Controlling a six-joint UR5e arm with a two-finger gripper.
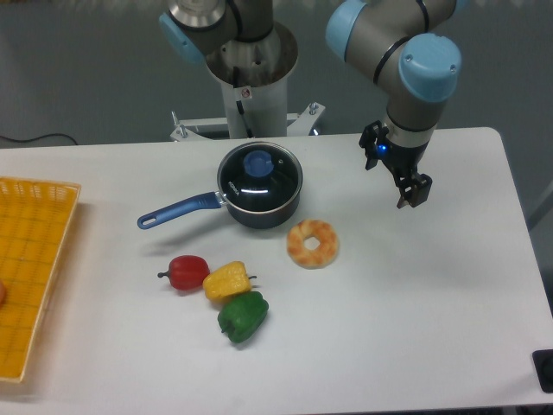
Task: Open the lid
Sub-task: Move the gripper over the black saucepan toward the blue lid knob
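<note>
Since nothing had been lifted yet, progress: pretty much zero, judged from the one view.
lid (258, 176): seen seated flat on the saucepan (275, 210), blue knob (257, 162) dead centre, just above the middle of the table (415, 328).
gripper (414, 192): hung at roughly 3 o'clock from the lid, well apart from it, nothing held; the fingers were apart.
left to do: gripper to be brought over the knob, closed on it, lid raised off.
clutter: doughnut (313, 244) parked at 5 o'clock from the pan, red pepper (186, 271), yellow pepper (227, 281) and green pepper (243, 316) bunched around 6 to 7 o'clock, yellow basket (39, 199) at the 9 o'clock edge.
pan handle (177, 210): pointed toward 8 o'clock.
</note>
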